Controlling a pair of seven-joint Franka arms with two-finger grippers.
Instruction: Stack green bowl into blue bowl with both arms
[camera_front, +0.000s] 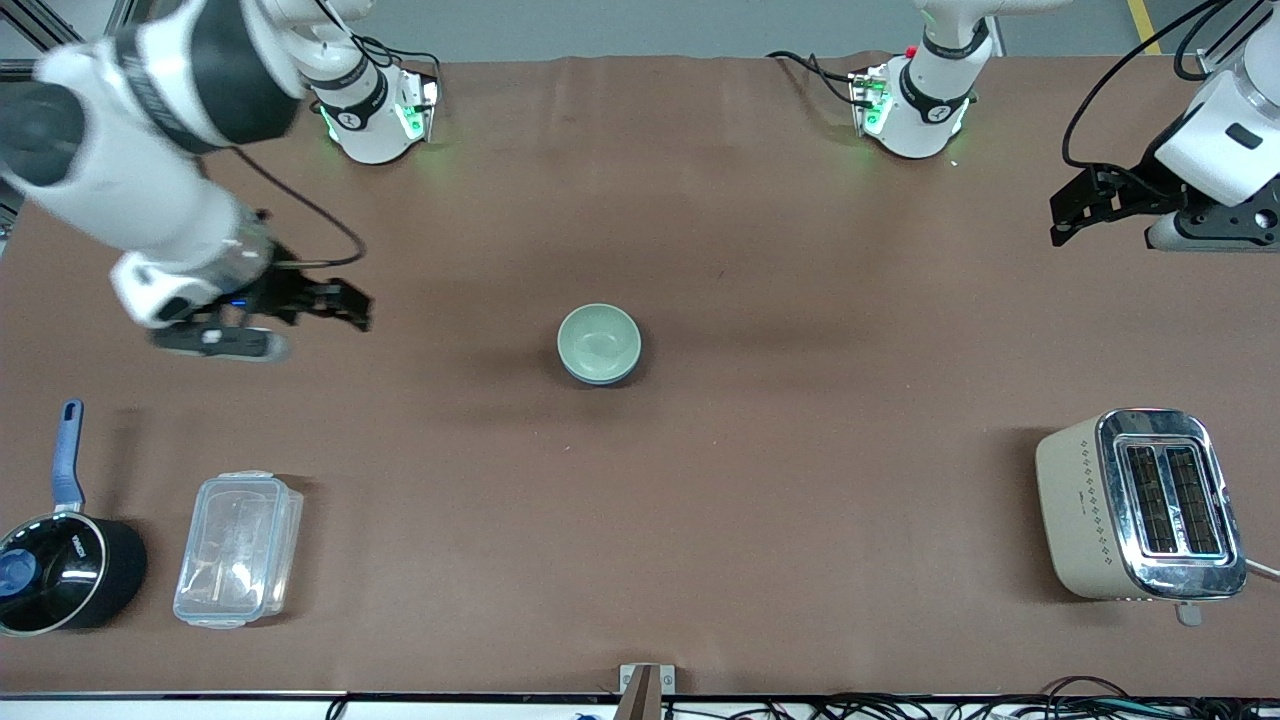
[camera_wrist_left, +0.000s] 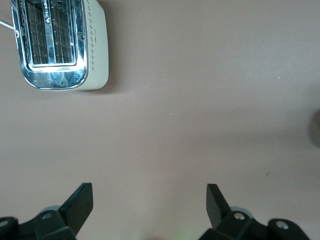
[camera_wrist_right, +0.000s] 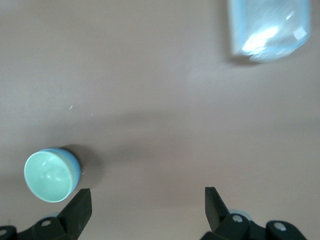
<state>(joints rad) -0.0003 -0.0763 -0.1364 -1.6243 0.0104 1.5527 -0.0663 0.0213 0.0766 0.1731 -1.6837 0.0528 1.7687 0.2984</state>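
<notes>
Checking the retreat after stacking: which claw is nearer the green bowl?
Right. The right claw hangs toward the right arm's end from the green bowl; the left claw is much farther, toward the left arm's end.

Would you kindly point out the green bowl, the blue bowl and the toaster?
green bowl (camera_front: 598, 340), front view, its inside.
blue bowl (camera_front: 601, 379), front view, outer wall under the green rim.
toaster (camera_front: 1075, 500), front view, cream side.

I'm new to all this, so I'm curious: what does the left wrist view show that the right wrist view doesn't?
Only the left wrist view shows the toaster and the open left pincer, over bare table. Only the right wrist view shows the green bowl nested in the blue bowl, a clear plastic container and the open right pincer. Both show the brown table and an empty pincer.
</notes>
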